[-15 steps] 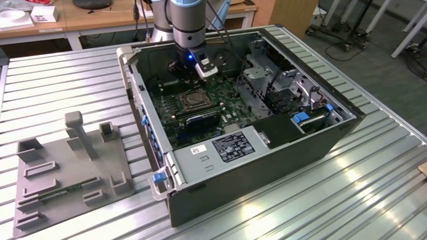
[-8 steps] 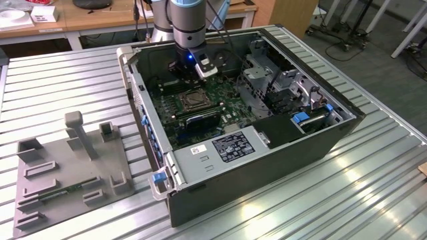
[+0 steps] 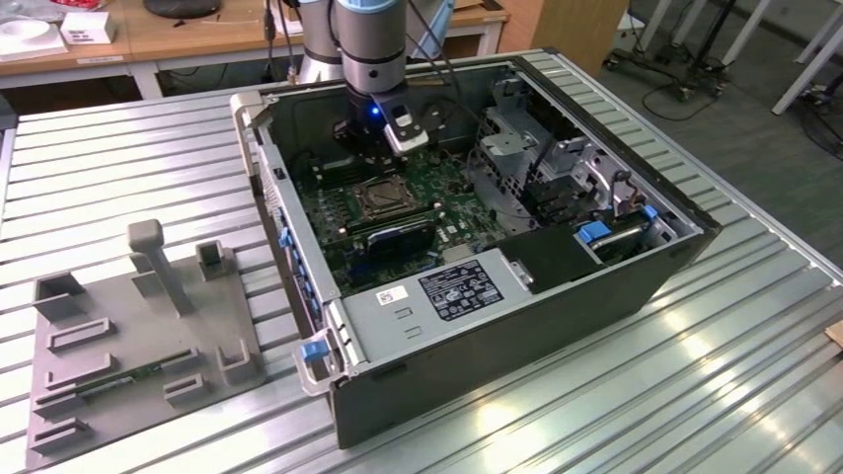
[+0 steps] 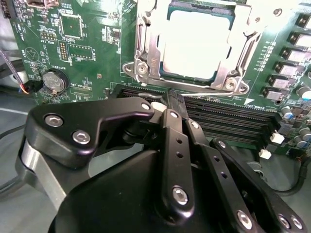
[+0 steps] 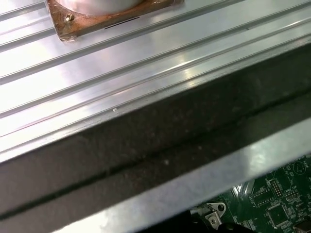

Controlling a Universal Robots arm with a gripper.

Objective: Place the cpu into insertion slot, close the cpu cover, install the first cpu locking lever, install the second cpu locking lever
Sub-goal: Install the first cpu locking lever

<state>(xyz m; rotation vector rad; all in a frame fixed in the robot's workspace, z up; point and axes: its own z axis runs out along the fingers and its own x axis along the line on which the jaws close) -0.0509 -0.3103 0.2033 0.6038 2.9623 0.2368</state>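
Here the cpu [image 4: 197,43] already sits in the insertion slot [image 4: 165,73], its pale metal top showing through the cut-out of the cpu cover [image 4: 146,46], which appears to lie down over it. In the second wrist view the end effector [image 4: 171,104] hangs just beside the socket, above the long black memory slots [image 4: 228,121]; its black fingers look drawn together with nothing visibly between them. A thin silver locking lever [image 4: 214,96] runs along the socket's near edge, close to the fingertips, so the work in hand is likely seating a lever.

To do that well, I judge the tip should press squarely on the wire and sweep it under its hook without sliding off onto the board.

Around it, a coin battery [image 4: 53,81] and small chips crowd the green motherboard [image 4: 92,58]. In the exterior view the arm reaches into the open computer case [image 3: 527,326], whose walls, drive cage [image 3: 527,163] and cables hem it in. A grey fixture tray [image 3: 132,346] lies on the ribbed counter [image 3: 737,395], well apart.
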